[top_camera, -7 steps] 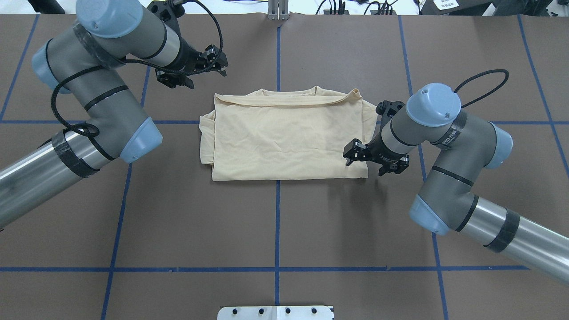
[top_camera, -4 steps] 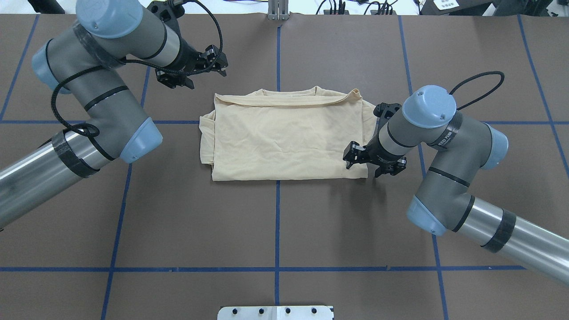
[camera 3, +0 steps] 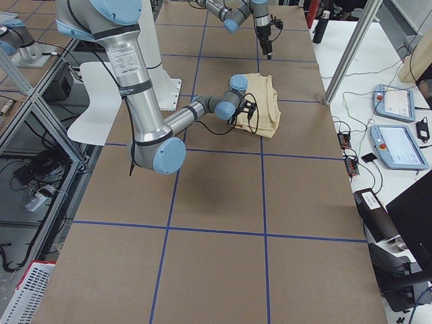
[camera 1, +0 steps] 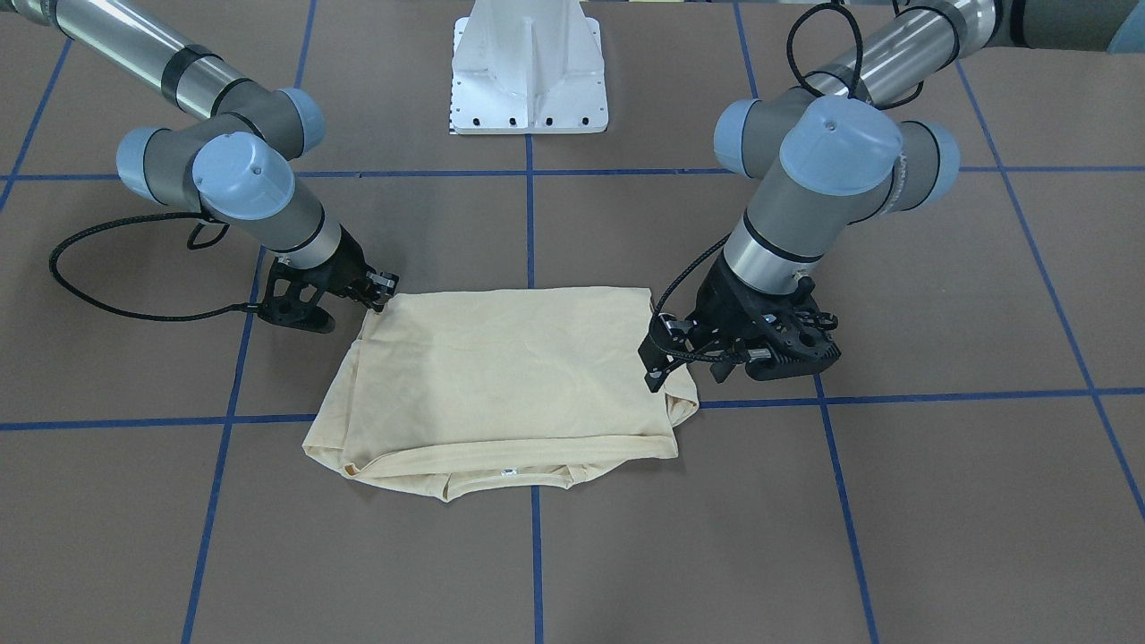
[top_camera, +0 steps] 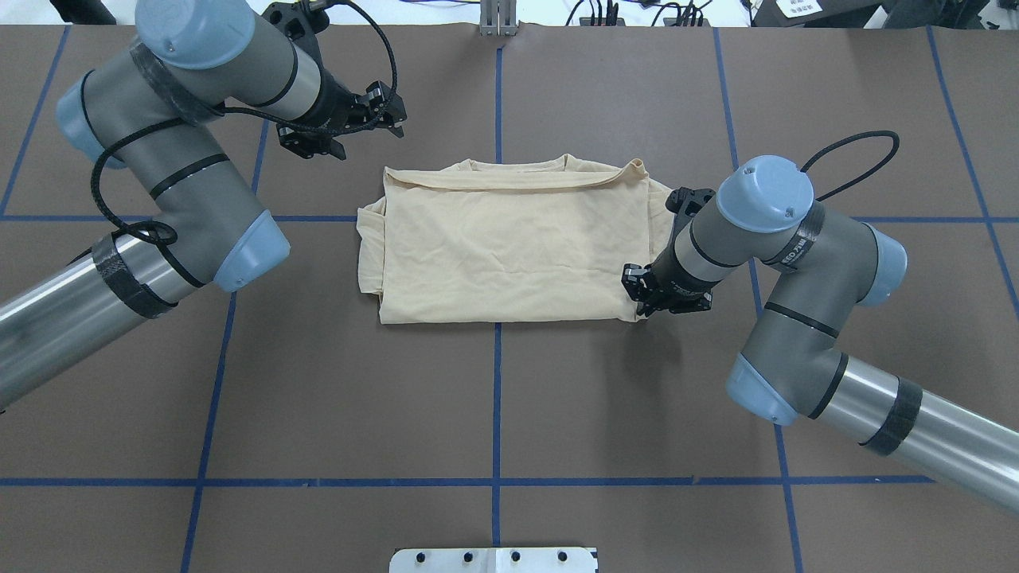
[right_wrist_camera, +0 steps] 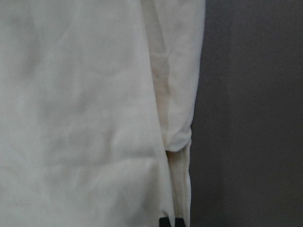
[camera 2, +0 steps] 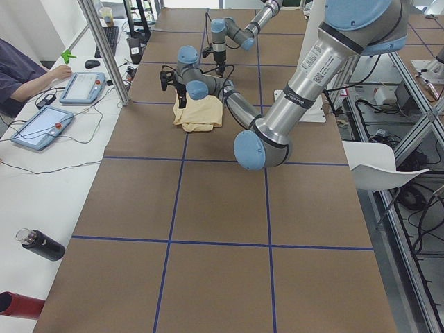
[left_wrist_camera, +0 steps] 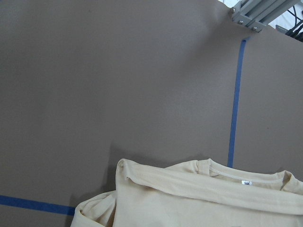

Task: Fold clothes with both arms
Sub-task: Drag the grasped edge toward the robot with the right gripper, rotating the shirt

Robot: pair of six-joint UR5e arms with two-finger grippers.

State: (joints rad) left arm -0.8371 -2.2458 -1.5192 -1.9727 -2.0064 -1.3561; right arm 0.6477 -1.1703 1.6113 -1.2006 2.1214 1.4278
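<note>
Right gripper crowds the shirt's corner, grip unclear; it wants every layer pinched. Left gripper hangs open, empty.

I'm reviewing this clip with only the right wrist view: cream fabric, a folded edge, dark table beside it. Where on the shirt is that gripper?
Observer: The overhead view puts the right gripper at the corner of the folded shirt nearest the robot, on its right.
Operator: And the other arm?
Observer: The left gripper hangs clear of the shirt, past its far left corner, over the table.
Operator: Which way does the neck opening point?
Observer: Away from the robot. The left wrist view shows the collar with its white neck label.
</note>
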